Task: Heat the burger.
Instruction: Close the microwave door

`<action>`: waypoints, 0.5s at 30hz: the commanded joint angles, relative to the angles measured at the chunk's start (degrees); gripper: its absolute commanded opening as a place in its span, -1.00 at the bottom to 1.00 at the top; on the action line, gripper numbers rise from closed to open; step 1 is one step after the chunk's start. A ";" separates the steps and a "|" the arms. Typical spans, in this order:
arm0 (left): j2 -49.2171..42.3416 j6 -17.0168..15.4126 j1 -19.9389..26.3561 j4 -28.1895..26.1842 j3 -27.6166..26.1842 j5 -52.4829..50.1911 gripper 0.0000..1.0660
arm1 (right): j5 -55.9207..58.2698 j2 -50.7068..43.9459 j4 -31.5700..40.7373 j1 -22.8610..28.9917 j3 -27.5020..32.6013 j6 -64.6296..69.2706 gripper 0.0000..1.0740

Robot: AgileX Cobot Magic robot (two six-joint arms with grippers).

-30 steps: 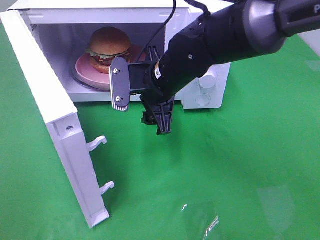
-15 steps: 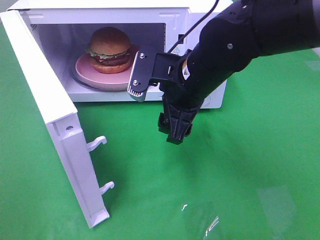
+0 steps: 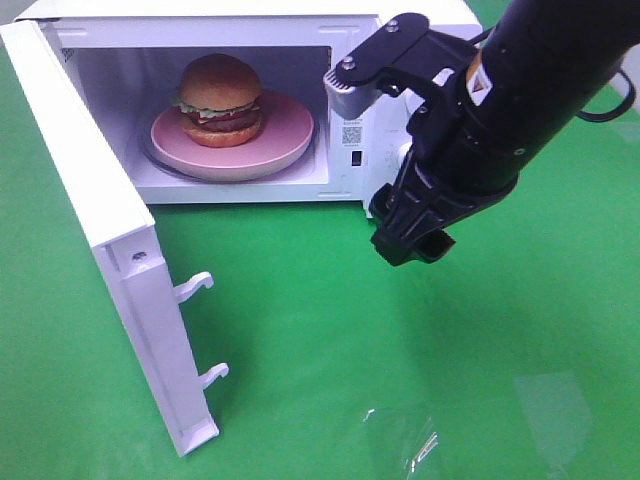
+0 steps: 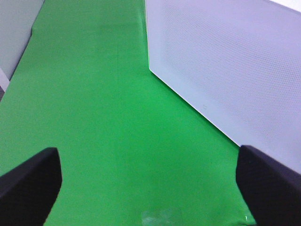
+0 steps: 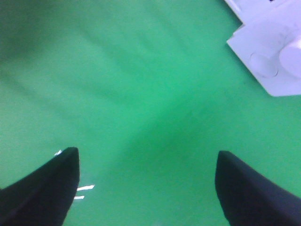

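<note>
Burger point(image 3: 220, 100) sits on the pink plate point(image 3: 285, 135) inside the microwave point(image 3: 200, 8) cavity, toward the plate's back-left. The plate's rim is close to the cavity's front edge. Door point(image 3: 110, 250) is swung wide to the left, latch hooks point(image 3: 195, 287) on its free edge. Open green surface point(image 3: 400, 350) lies between door and right gripper point(image 5: 148, 188), which hangs before the control panel point(image 3: 352, 140), jaws spread, holding nothing. Left gripper point(image 4: 146, 188) is likewise spread and empty, beside the door's outer face.
</note>
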 commanded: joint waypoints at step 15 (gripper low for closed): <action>-0.92 -0.46 0.17 -0.52 0.11 0.17 0.74 | 11.46 -17.02 1.95 0.06 8.71 2.98 0.42</action>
